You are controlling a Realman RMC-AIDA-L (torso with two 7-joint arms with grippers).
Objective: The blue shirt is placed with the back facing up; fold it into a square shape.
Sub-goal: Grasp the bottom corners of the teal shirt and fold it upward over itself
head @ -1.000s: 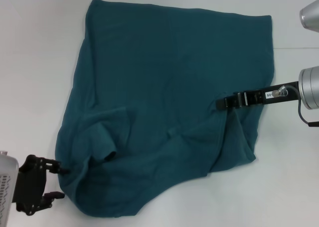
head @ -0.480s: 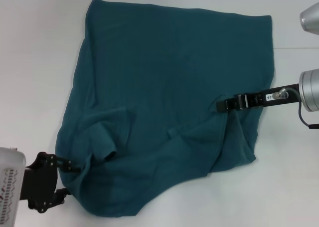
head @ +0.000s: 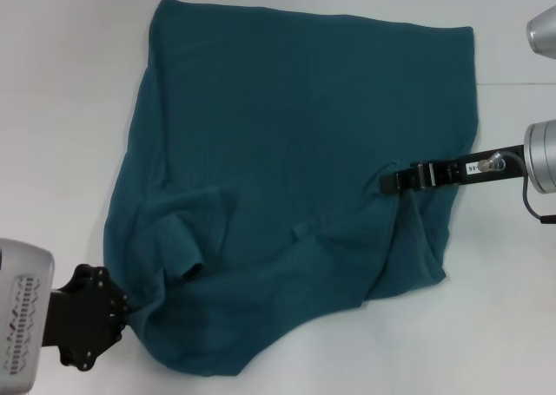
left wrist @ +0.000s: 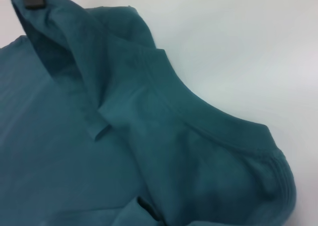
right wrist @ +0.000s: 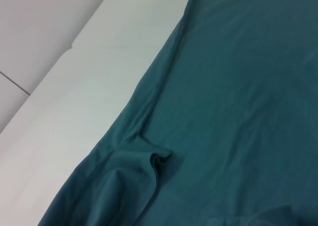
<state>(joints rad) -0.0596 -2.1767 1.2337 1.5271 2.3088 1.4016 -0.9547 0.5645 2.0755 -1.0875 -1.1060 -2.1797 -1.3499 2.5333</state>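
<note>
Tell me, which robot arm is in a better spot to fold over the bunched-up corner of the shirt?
Probably the left. The left gripper sits right at the crumpled near-left corner of the blue shirt, while the right gripper rests far over on the shirt's right side.

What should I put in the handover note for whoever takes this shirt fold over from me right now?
Left gripper: at the near-left corner of the blue shirt, against the cloth edge; grip not confirmed.
Right gripper: over the shirt's right side, tip on the cloth where creases gather; grip not confirmed.
Shirt: spread on the white table, plain side up, far edge flat, near part rumpled with a folded-over flap at near left.
Done: no clean fold yet.
Left: all folds into a square.
</note>
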